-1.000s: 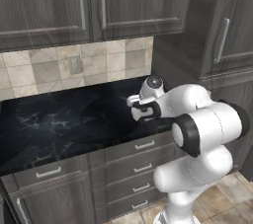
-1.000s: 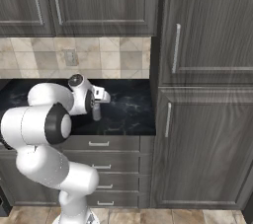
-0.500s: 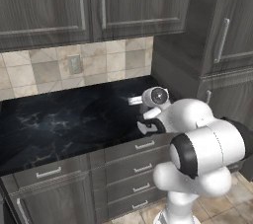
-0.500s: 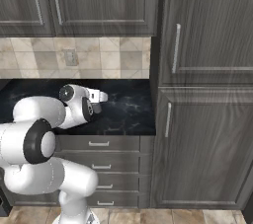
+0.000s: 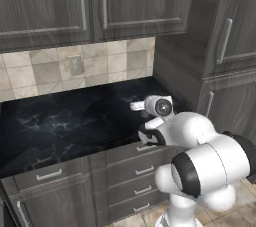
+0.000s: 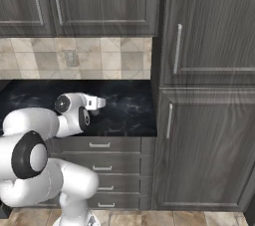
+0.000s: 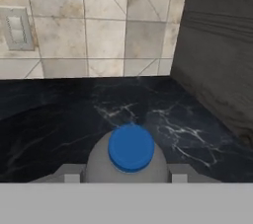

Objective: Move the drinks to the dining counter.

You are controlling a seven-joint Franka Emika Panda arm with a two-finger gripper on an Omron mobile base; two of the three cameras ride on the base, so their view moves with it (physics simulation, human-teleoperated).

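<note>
Black counter (image 7: 59, 119) behind; bottle (image 7: 130, 150) btwn claw (image 7: 126, 172) tips.

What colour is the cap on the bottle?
Blue. The bottle cap shows best in the hand view.

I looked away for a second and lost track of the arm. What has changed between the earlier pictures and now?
The arm folded back and down, drawing its gripper from over the black counter towards the front edge above the drawers. The jaws stayed shut on the bottle, whose blue cap shows in the hand view. The counter, wall tiles and cupboards have not moved.
</note>
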